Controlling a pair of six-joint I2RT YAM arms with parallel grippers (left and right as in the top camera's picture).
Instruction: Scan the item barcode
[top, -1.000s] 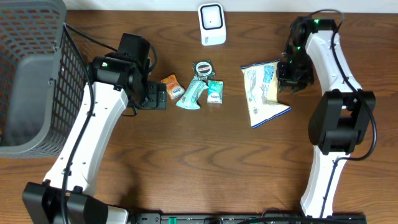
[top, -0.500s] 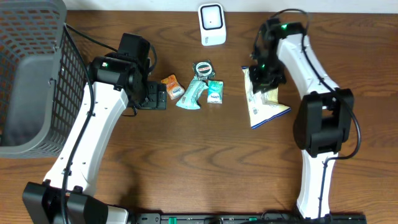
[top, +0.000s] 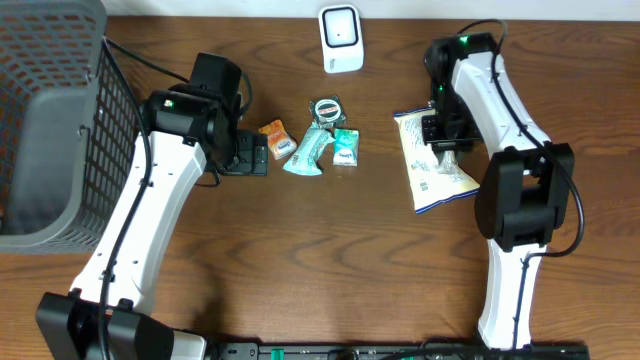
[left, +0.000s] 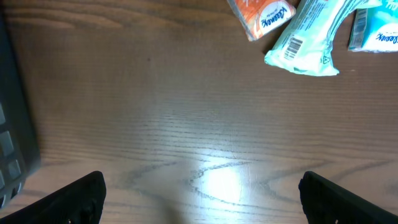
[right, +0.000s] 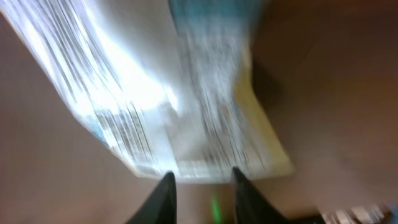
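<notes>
overhead: right tool (right: 200, 186) part open over bag; left tool (left: 202, 198) spread near teal packet (left: 305, 38).

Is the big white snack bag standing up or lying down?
Lying down: the snack bag spreads flat on the table, as the overhead view shows.

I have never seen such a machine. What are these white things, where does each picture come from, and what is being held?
These are two white robot arms at a wooden table, each ending in a two-finger pincer. One picture looks down from above; the other two come from cameras on the wrists. On the table lie a white scanner, some small packets and a white snack bag; a grey basket stands at the left. The left pincer is open and empty. The right pincer is part open and empty just above the snack bag, though that picture is blurred.
</notes>
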